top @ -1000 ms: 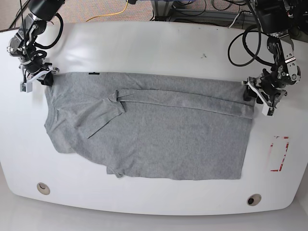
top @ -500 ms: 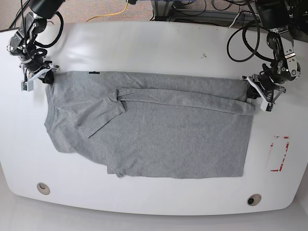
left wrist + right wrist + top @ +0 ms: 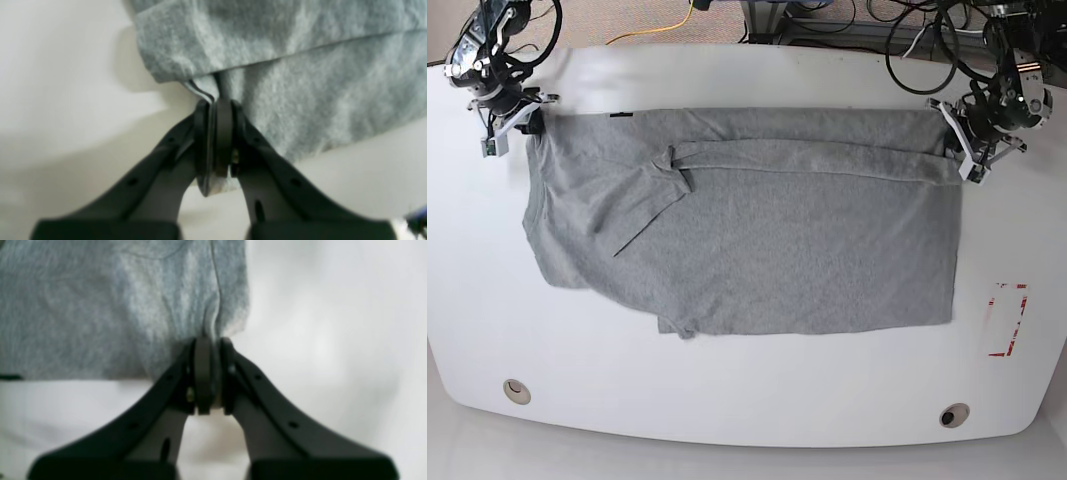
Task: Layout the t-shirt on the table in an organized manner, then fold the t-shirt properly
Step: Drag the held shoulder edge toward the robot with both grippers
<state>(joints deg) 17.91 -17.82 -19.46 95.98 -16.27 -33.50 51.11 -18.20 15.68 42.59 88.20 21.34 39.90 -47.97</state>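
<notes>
On white table (image 3: pixel 747 400), grey t-shirt (image 3: pixel 757 250) spread, corners pinched by both claws

t-shirt (image 3: pixel 767 240): I see grey jersey spread flat across the table, a fold band along its far edge, one sleeve creased
table (image 3: pixel 747 410): glossy white, under the shirt

A glossy white table (image 3: pixel 757 80) with curved edges carries a grey t-shirt (image 3: pixel 757 230) spread wide across it. Near the front edge sit two round metal grommets (image 3: pixel 517 390), and a red tape outline (image 3: pixel 1009 318) marks one side.
</notes>
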